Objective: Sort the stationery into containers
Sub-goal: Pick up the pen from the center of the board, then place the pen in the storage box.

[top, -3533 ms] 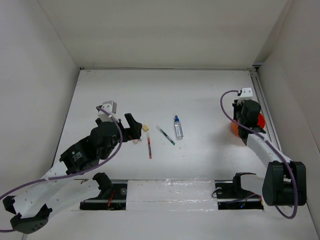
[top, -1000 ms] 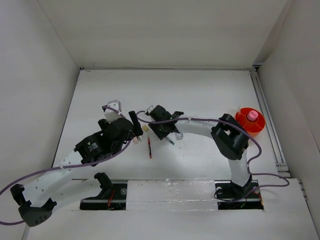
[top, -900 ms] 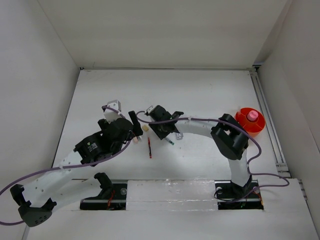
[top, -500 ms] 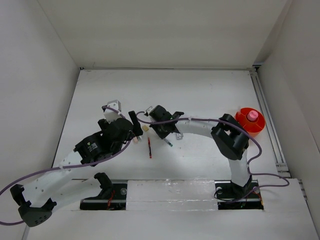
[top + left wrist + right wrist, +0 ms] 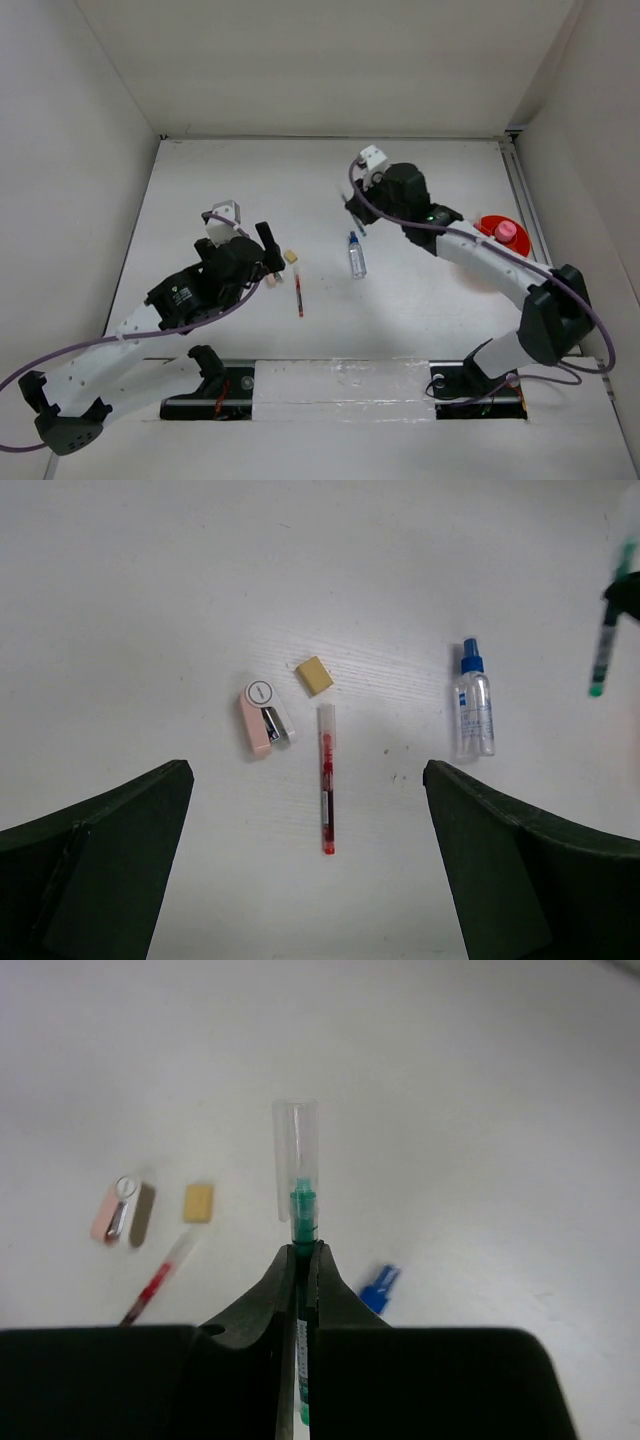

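White table inside pale walls, with the cup [image 5: 522, 245] at its right side and a pink-capped tube [image 5: 506, 231] standing in it. On this table the right gripper [image 5: 303, 1260] is pressed together on the green pen [image 5: 302, 1210], which sticks out crosswise on both sides of the fingers, clear cap at one end. That gripper hangs left of the cup and slightly farther from the bases, so the carry likely runs rightward, and the pen probably needs tipping to enter the cup end-on beside the tube. Far left of the cup the left gripper [image 5: 266, 255], spread wide and holding nothing, hangs above the red pen [image 5: 326, 777], eraser [image 5: 314, 675] and pink-white piece [image 5: 262, 717]; the bottle [image 5: 472, 700] lies between them and the cup
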{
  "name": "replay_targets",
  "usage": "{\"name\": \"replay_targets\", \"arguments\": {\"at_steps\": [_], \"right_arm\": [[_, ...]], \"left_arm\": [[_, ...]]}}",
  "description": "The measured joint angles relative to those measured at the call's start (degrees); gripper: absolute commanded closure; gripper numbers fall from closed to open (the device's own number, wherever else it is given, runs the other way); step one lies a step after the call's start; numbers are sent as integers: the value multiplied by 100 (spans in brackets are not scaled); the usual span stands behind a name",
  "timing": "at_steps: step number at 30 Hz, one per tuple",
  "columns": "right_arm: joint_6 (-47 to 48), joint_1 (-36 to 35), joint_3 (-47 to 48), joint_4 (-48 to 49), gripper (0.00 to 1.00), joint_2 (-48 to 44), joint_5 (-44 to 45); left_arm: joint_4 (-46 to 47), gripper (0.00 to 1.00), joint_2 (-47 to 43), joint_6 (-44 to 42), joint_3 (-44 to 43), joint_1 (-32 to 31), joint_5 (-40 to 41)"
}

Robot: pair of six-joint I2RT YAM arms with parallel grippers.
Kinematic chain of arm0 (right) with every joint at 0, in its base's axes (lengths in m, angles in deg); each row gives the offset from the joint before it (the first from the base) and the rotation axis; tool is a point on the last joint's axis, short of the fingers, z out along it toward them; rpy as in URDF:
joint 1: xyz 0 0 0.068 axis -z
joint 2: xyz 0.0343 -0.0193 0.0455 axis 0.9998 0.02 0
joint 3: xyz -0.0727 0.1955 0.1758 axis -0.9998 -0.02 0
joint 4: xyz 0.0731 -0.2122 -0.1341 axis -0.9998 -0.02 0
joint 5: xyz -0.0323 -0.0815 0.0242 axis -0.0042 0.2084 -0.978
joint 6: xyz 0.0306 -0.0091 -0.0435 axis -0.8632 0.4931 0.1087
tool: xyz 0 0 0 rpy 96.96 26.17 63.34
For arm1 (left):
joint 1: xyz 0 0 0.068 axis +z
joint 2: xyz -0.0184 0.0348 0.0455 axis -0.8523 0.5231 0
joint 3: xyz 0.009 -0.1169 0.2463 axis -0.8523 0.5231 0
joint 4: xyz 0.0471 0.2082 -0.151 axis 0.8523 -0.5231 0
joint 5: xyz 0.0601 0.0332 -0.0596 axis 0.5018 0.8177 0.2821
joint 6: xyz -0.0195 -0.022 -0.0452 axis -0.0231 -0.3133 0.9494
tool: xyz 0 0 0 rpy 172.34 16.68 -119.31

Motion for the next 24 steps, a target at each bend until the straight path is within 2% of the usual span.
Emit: {"name": "replay_targets", "arguments": {"at_steps": [7,10,16,24], "right_arm": [[608,1836,-896,385,100,-1349,-39],[817,2542,-1373,289,100,-2002,343],[949,2658,-1707,455,100,-2889,1427],[748,2905,-2750,756,100,-3296,2962]], "left_arm": [[11,0,-162,-15,0,0,-61],[39,0,-317,-87,0,0,-136],[186,0,-415,-216,0,0,-299],[271,0,-365,-319,2,0,-448]]}}
